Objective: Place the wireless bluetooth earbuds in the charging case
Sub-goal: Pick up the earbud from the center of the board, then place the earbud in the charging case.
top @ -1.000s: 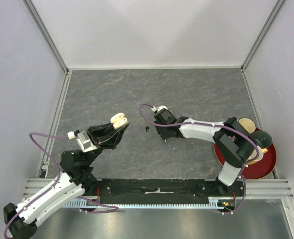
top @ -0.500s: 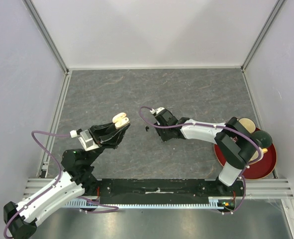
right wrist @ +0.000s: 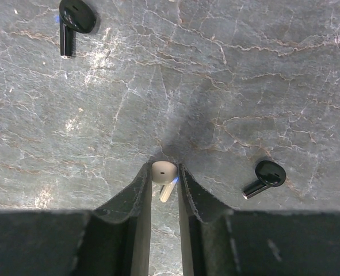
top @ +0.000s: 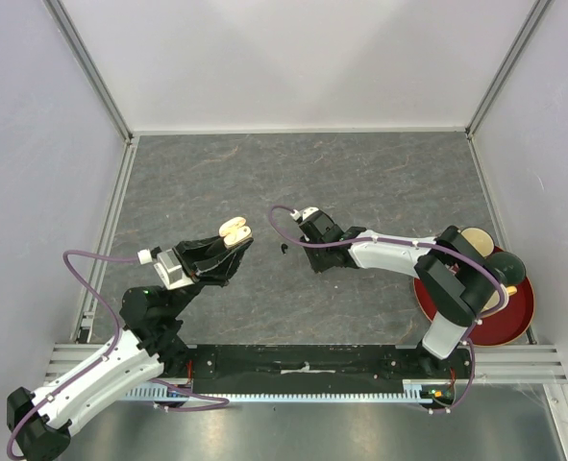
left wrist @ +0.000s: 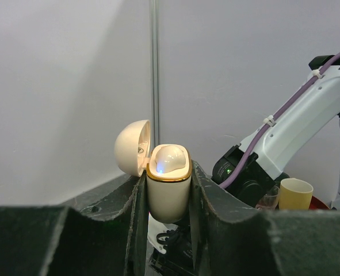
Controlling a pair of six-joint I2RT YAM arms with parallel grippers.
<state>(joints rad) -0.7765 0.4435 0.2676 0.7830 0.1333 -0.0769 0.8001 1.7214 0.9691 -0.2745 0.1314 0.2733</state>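
1. The cream-white earbud (right wrist: 164, 171) sits between the fingertips of the right pincer (right wrist: 164, 173). Its head is at the tips and its stem points back towards the wrist. The jaws are narrow and closed about it. I cannot tell whether it has left the tabletop (right wrist: 227, 75).
2. The first black earbud (right wrist: 75, 20) lies ahead of that pincer and off to its left, well apart from it. The second black earbud (right wrist: 266, 177) lies to its right, about level with the fingertips and near them. Neither is gripped.
3. The charging case (left wrist: 168, 187) stands upright, clamped between the fingers of the left pincer (left wrist: 168, 198), which is narrow around its body. Its lid (left wrist: 132, 148) is hinged open to the left of that pincer's view.
4. A pale rounded form (left wrist: 170, 158) with a small blue glow fills the mouth of the case. I judge it to be a cream-white bud already seated, though the pictures do not settle it.
5. In the overhead view the two pincers are apart, with a black earbud on the tabletop between them.
6. Progress, as I judge it: at most one bud is in the case and one is in the grip, not yet carried across. Both black ones are unhandled, and this pale case may not be theirs. Most of the task is left.
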